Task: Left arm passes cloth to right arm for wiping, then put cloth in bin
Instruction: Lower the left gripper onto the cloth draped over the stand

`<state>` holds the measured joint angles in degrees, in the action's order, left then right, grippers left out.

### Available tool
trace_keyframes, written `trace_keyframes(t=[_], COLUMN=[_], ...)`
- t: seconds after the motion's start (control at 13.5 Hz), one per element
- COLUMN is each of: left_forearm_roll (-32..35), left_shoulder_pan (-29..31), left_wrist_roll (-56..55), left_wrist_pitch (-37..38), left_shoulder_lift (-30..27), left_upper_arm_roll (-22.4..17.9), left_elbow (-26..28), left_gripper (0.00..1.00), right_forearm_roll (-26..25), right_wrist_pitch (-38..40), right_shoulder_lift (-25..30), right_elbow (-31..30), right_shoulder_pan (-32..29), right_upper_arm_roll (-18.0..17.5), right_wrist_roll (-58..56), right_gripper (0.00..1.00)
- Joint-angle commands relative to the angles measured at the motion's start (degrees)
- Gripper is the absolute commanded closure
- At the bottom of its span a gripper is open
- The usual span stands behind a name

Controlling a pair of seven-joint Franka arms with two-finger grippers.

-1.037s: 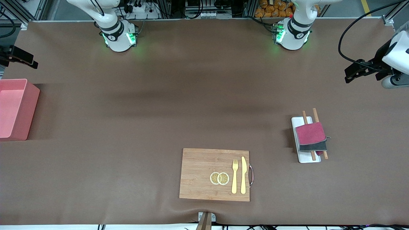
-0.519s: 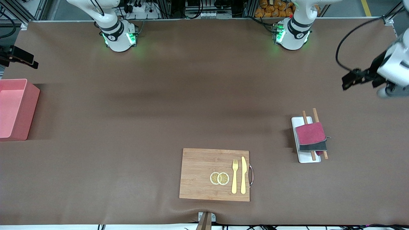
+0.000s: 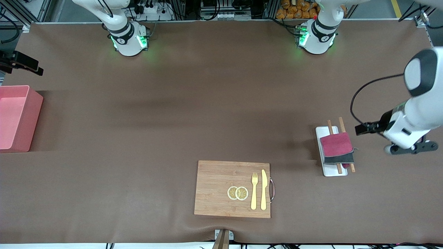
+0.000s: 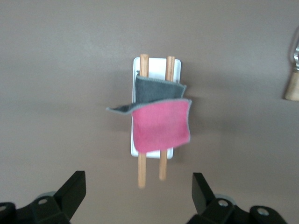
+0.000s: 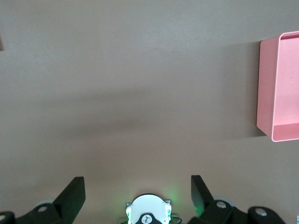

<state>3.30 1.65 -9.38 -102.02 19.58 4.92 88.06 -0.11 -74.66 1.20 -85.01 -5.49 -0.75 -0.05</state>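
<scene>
cloth — small, folded, dark red with a grey edge — draped over two wooden sticks laid along a white tray, toward the left arm's end of the bench. grey underside showing at the fold nearer the front camera, one corner sticking out past the tray. nothing touching it.

left tool up in the air beside the tray, over bare bench at the left arm's end, black fingers spread wide with nothing between them. seen from the left wrist view: cloth, sticks and tray centred past the two open fingertips. left arm white, curving in from the edge of the front view, a black cable looping off it.

right tool also spread wide and holding nothing, waiting high over the bench near its own base; barely visible in the front view, only a black part at the edge above the bin. right wrist view: brown bench, the green-lit base, and part of the bin.

bin — pink, rectangular, straight-walled — at the right arm's end of the bench, well apart from the cloth, partly cut off by the edge of the front view.

wooden cutting board between the two ends, nearer the front camera than the tray. on it: two lemon slices touching each other, and just beside them a yellow fork and yellow knife lying parallel. metal handle on the board's edge facing the left arm's end.
</scene>
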Motion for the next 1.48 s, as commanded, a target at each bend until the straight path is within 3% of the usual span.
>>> trace_keyframes(t=[0.0, 0.37, 0.59, 0.81, 0.96, 1.41], left_forearm_roll=[0.0, 0.0, 0.0, 0.0, 0.0, 0.0], left_shoulder_pan=[0.4, 0.3, 0.9, 0.9, 1.0, 1.4], left_wrist_roll=[-1.1, -1.1, -1.1, -1.3, -1.3, -1.3], left_wrist_pitch=[-3.7, -11.8, -12.4, -12.4, -12.4, -12.5], left_shoulder_lift=[4.5, 5.0, 5.0, 5.6, 5.6, 6.6], left_upper_arm_roll=[0.2, 0.2, 0.1, 0.2, 0.1, 0.2], left_elbow=[-0.3, 7.8, 9.3, 9.4, 9.4, 9.3], left_gripper=[0.00, 0.00, 0.00, 0.13, 0.32, 0.39], right_forearm_roll=[0.9, 1.0, 1.8, 1.8, 1.7, 1.6], right_wrist_pitch=[-0.2, -0.9, -1.1, -0.6, -0.8, -1.6], right_shoulder_lift=[0.2, -0.2, -0.2, -0.3, -0.7, -1.7], right_elbow=[-0.2, -0.1, -0.2, -0.6, -0.6, -0.6], right_shoulder_pan=[-0.5, 0.6, 2.2, 1.7, 2.0, 2.0], right_upper_arm_roll=[-0.5, -0.8, -0.7, -0.7, -0.7, -0.7], right_wrist_roll=[0.5, 1.0, 1.0, 0.7, 0.7, 0.7], right_gripper=[0.00, 0.00, 0.00, 0.00, 0.00, 0.00])
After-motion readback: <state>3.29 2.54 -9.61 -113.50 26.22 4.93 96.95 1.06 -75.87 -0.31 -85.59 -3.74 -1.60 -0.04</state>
